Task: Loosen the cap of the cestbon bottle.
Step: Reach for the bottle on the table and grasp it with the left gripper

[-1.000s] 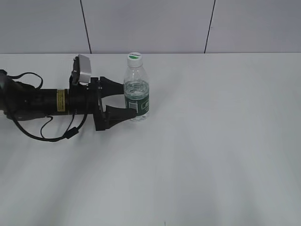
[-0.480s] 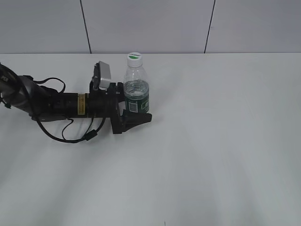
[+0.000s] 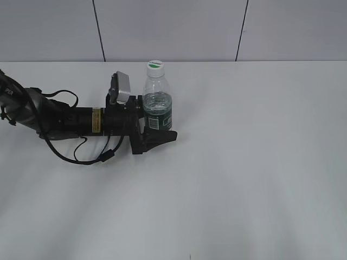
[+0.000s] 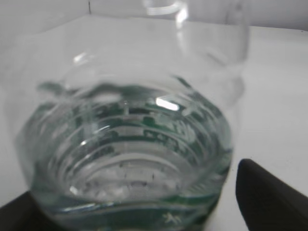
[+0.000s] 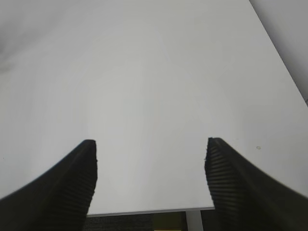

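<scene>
Cestbon bottle (image 3: 158, 108) upright at mid-worktop (image 3: 249, 162), cap (image 3: 155, 65) on. Your left tool (image 3: 157, 120) has slid in — jaws wide, now flanking the label band, not clamped. Right tool (image 5: 151, 178) open, empty — cap untouched.

Exterior view looks down at a slant across the table (image 3: 260, 162). Left wrist view sits close against the cestbon bottle (image 4: 130, 144), shared with exterior. Right wrist view faces bare tabletop.
</scene>
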